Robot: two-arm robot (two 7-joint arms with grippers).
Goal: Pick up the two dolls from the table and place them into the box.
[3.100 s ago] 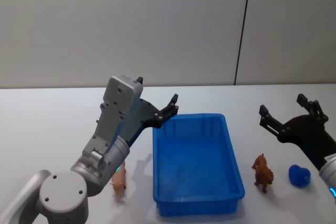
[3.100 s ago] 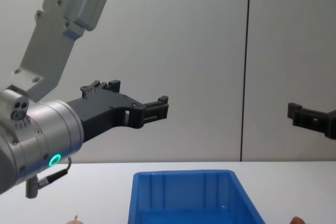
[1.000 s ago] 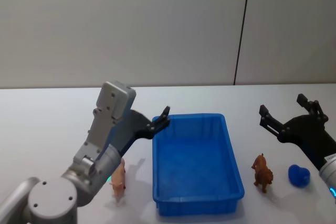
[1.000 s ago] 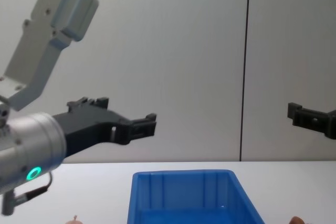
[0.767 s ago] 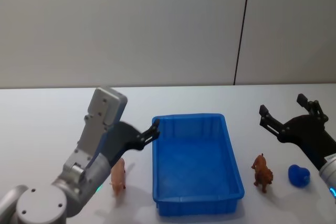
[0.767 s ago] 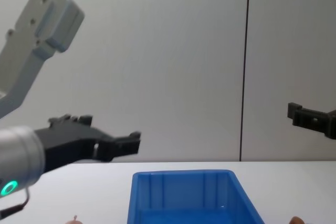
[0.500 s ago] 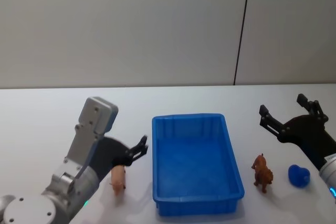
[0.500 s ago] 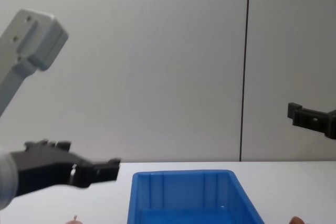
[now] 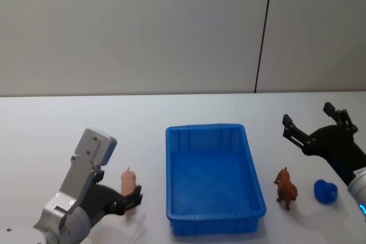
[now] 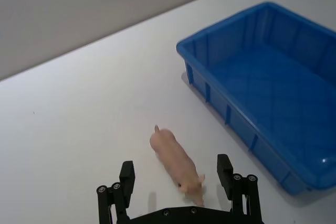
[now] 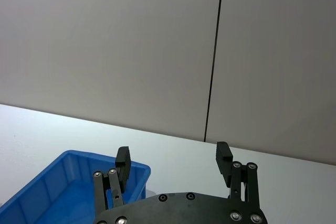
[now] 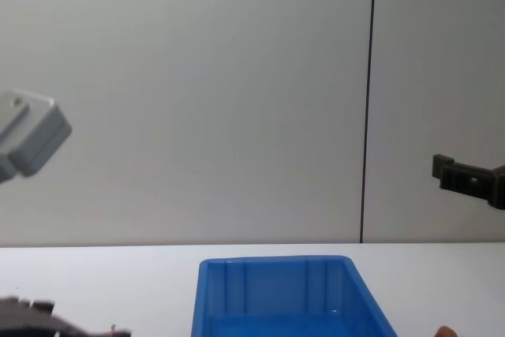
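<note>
Left tool [image 10: 175, 164] lower, astride half-hidden doll [image 9: 128, 181]

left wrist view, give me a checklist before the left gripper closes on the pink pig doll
1. Left gripper open: ok, fingers spread wide.
2. Small pale pink pig-shaped doll between its fingers: ok, lying diagonally.
3. Fingers low enough to grip: cannot tell.
4. Bright blue rectangular plastic bin empty, beside the doll: ok.
5. Right gripper out of the way: ok, open, beyond the bin's right side.
6. Small brown dog-shaped doll standing on the white table: ok.
</note>
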